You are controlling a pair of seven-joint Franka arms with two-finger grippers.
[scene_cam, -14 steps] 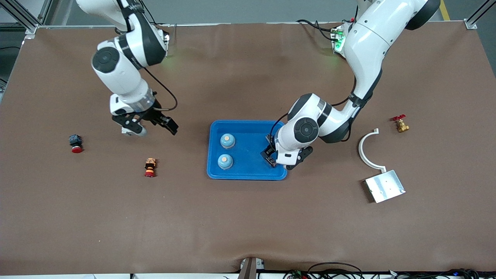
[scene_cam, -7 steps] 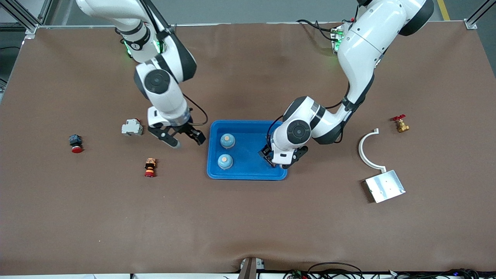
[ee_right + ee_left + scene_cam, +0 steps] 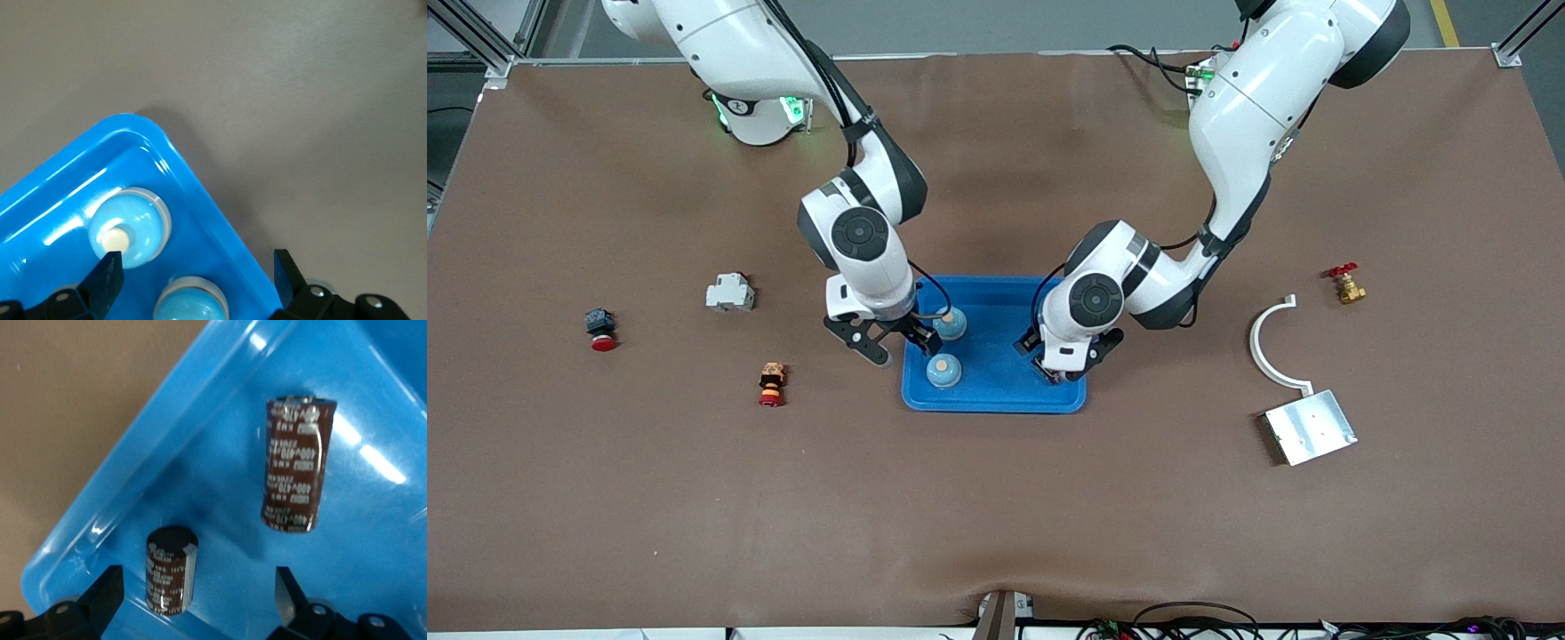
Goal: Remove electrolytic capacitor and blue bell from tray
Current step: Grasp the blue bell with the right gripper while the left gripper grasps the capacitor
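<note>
The left gripper [image 3: 1056, 366] hangs with jaws apart and empty over the blue tray's [image 3: 996, 400] end toward the left arm, where 2 brown capacitors sit in a corner: an upright one [image 3: 171, 569] and one lying on its side [image 3: 296, 465]. The right gripper [image 3: 898, 345], also spread and empty, hangs over the tray's rim at the right arm's end, just beside 2 blue bells [image 3: 949, 324] [image 3: 943, 370] standing in the tray. On the table toward the right arm's end lie a grey block [image 3: 730, 292] and 2 red-capped buttons [image 3: 771, 384] [image 3: 600, 328].
</note>
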